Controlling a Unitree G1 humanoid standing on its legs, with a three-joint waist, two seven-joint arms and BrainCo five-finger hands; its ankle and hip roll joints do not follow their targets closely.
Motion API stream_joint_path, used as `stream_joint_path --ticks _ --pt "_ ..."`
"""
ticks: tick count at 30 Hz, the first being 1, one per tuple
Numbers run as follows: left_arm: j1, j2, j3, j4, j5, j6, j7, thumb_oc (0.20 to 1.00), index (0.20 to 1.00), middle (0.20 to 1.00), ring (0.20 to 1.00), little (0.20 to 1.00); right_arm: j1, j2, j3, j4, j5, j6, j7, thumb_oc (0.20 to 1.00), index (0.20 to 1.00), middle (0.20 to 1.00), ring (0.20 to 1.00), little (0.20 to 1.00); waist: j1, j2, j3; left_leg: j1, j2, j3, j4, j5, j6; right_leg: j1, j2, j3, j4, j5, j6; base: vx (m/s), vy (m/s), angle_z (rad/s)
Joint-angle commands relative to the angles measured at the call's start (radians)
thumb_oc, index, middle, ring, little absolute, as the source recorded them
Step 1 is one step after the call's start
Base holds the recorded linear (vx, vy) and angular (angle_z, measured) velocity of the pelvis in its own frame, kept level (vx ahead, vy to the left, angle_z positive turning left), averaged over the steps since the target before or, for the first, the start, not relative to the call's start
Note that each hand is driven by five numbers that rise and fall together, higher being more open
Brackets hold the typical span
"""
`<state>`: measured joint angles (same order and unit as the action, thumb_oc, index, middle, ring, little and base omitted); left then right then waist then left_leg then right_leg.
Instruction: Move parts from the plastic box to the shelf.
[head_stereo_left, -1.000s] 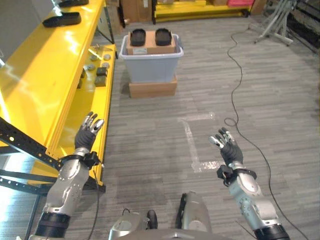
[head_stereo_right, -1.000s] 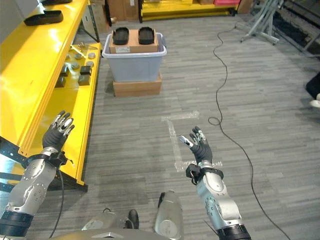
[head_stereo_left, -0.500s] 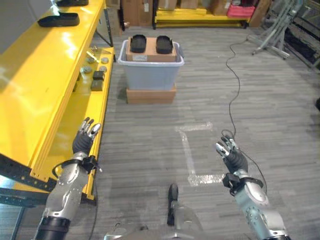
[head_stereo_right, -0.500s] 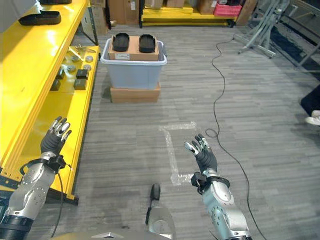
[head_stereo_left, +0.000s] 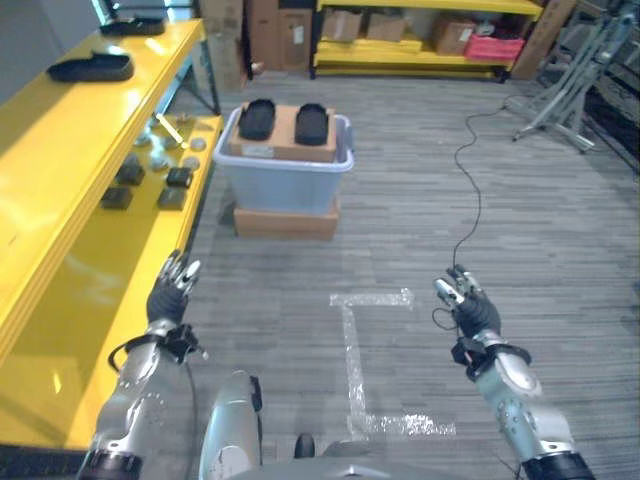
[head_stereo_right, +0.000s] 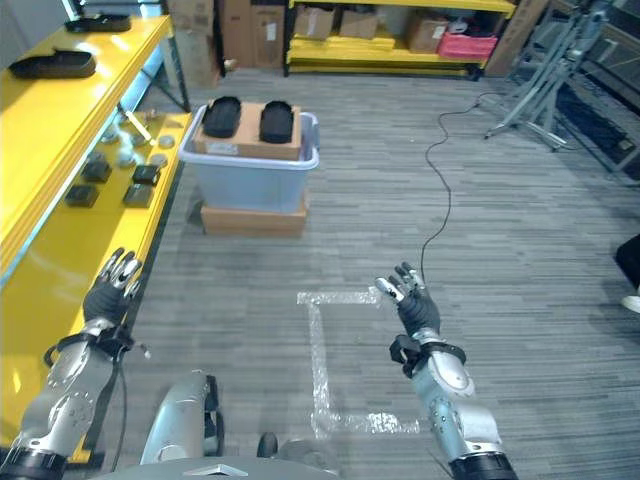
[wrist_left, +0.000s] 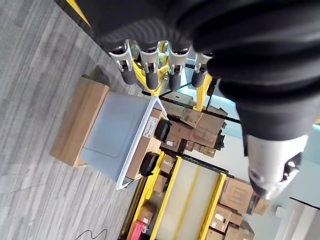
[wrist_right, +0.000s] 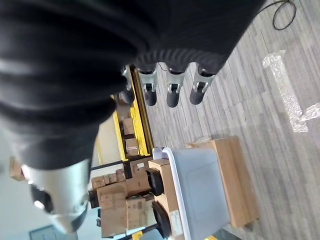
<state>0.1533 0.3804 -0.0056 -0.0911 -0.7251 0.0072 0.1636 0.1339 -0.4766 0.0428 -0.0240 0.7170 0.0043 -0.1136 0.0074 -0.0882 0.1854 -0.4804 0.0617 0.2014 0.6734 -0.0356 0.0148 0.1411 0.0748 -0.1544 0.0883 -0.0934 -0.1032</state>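
Plastic box (head_stereo_left: 290, 175): grey-blue tub, upper centre-left of the eye views, standing on a flat cardboard box (head_stereo_left: 284, 221). Inside it sits a brown carton (head_stereo_left: 288, 140) whose top carries two black parts (head_stereo_left: 258, 118), side by side. Against the earlier frames the whole scene has slid down the picture and more of the far aisle shows, so my head camera has moved; the box and parts sit as they did relative to the shelf.

Shelf (head_stereo_left: 70, 200): yellow, along the left edge. Its upper level holds a black part (head_stereo_left: 90, 67) at the upper left corner; its lower level holds several small dark and silver pieces (head_stereo_left: 150, 185).

My left hand (head_stereo_left: 172, 290): lower left, fingers straight and spread, holding nothing, beside the shelf's front edge. It now sits a little lower in the frame than before.

My right hand (head_stereo_left: 466, 305): lower right, fingers loosely extended, empty, above the floor near the taped corner mark (head_stereo_left: 352, 340).

Background: a second yellow rack with cardboard boxes (head_stereo_left: 410, 25) across the top of the frame.
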Motion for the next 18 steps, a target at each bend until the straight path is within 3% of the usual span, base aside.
stream_joint_path --ticks 1,3,6,9,10,12,14,17,18 --pt "-0.024 0.025 0.052 -0.115 -0.031 -0.053 -0.035 1.000 1.000 1.000 1.000 1.000 0.001 -0.060 -0.022 -0.072 -0.024 -0.024 -0.011 1.000 1.000 1.000 1.000 1.000 0.046 0.060 -0.007 0.158 -0.029 -0.038 -0.475 0.234 -0.077 -0.047 -0.034 -0.011 -0.005 0.039 0.133 0.67 0.255 -0.40" --pt "-0.011 0.023 0.058 -0.123 -0.032 -0.060 -0.031 1.000 1.000 1.000 1.000 1.000 0.015 -0.064 -0.020 -0.081 -0.024 -0.020 -0.006 1.000 1.000 1.000 1.000 1.000 0.054 0.069 -0.009 0.163 -0.032 -0.028 -0.593 0.258 -0.080 -0.032 -0.033 -0.016 0.018 0.018 0.137 0.55 0.190 -0.45" --pt "-0.002 0.022 0.072 -0.108 -0.023 -0.104 -0.022 1.000 1.000 1.000 1.000 1.000 0.037 -0.069 0.001 -0.082 -0.018 -0.036 0.019 1.000 1.000 1.000 1.000 1.000 0.067 0.070 -0.005 0.149 -0.035 -0.016 -0.670 0.232 -0.082 0.014 -0.061 -0.040 0.100 -0.069 0.145 0.55 0.190 -0.32" --pt "-0.007 0.033 0.081 -0.088 -0.002 -0.152 -0.014 1.000 1.000 1.000 1.000 1.000 0.011 -0.061 0.039 -0.066 0.008 -0.052 0.007 1.000 1.000 1.000 1.000 1.000 0.083 0.060 -0.011 0.163 -0.032 0.003 -0.622 0.171 -0.057 0.035 -0.106 -0.053 0.178 -0.124 0.171 0.58 0.195 -0.30" --pt "-0.022 0.048 0.083 -0.080 0.042 -0.162 -0.006 1.000 1.000 1.000 1.000 1.000 -0.021 -0.046 0.068 -0.050 0.021 -0.056 -0.030 1.000 1.000 1.000 1.000 1.000 0.101 0.053 -0.010 0.140 -0.035 -0.016 -0.512 0.138 -0.053 0.065 -0.138 -0.045 0.236 -0.162 0.173 0.69 0.203 -0.32" --pt "-0.036 0.054 0.084 -0.076 0.036 -0.154 -0.004 1.000 1.000 1.000 1.000 1.000 -0.040 -0.032 0.072 -0.049 0.039 -0.044 -0.033 1.000 1.000 1.000 1.000 1.000 0.115 0.043 -0.017 0.148 -0.054 -0.016 -0.467 0.118 -0.035 0.084 -0.159 -0.063 0.269 -0.148 0.189 0.59 0.220 -0.41" --pt "-0.067 0.053 0.088 -0.083 0.033 -0.123 -0.013 1.000 1.000 1.000 1.000 1.000 -0.055 0.007 0.084 -0.069 0.005 -0.025 -0.064 1.000 1.000 1.000 1.000 1.000 0.131 0.029 -0.037 0.208 -0.128 -0.016 -0.462 0.057 0.022 0.053 -0.221 -0.098 0.466 -0.042 0.258 0.54 0.315 -0.27" --pt "-0.081 0.050 0.092 -0.084 0.069 -0.103 -0.031 1.000 1.000 1.000 1.000 1.000 -0.052 0.037 0.083 -0.083 -0.010 -0.004 -0.081 1.000 1.000 1.000 1.000 1.000 0.129 0.029 -0.045 0.269 -0.187 -0.023 -0.480 0.007 0.074 -0.040 -0.260 -0.091 0.663 0.068 0.292 0.34 0.239 0.21" --pt "-0.078 0.050 0.094 -0.089 0.063 -0.102 -0.033 1.000 1.000 1.000 1.000 1.000 -0.041 0.043 0.080 -0.091 -0.014 0.002 -0.077 1.000 1.000 1.000 1.000 1.000 0.127 0.030 -0.046 0.280 -0.195 -0.023 -0.487 0.002 0.079 -0.058 -0.262 -0.090 0.670 0.078 0.291 0.31 0.160 0.39"
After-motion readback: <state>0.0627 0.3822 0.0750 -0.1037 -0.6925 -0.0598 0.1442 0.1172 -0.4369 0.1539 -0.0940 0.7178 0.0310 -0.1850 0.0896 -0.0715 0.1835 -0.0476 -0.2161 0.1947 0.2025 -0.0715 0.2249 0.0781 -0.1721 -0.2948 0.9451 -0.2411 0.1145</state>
